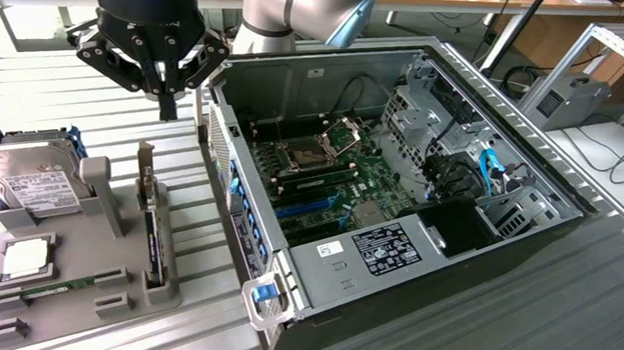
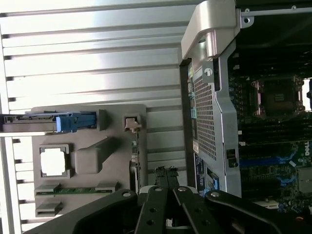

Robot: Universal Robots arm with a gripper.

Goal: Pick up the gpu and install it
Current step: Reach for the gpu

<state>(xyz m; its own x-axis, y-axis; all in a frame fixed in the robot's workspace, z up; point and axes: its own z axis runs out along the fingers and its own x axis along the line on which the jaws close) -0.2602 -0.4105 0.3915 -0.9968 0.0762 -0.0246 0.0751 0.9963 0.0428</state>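
The gpu [image 1: 153,230] stands on edge in a slot of the grey holder [image 1: 87,308], its silver end bracket toward the far end. In the wrist view the gpu [image 2: 136,158] appears as a thin edge-on strip in the grey holder [image 2: 90,114]. My gripper [image 1: 169,108] hangs above the slatted table just beyond the card's far end, apart from it. Its black fingers are shut together and hold nothing. In the wrist view the gripper [image 2: 165,171] sits between the holder and the computer case [image 2: 214,126].
The open computer case [image 1: 398,188] lies on its side at the exterior view's right, its motherboard [image 1: 323,184] exposed. The holder also carries a silver hard drive [image 1: 32,184], a processor [image 1: 27,255] and a narrow green memory stick [image 1: 54,291]. The arm's base [image 1: 289,11] stands behind.
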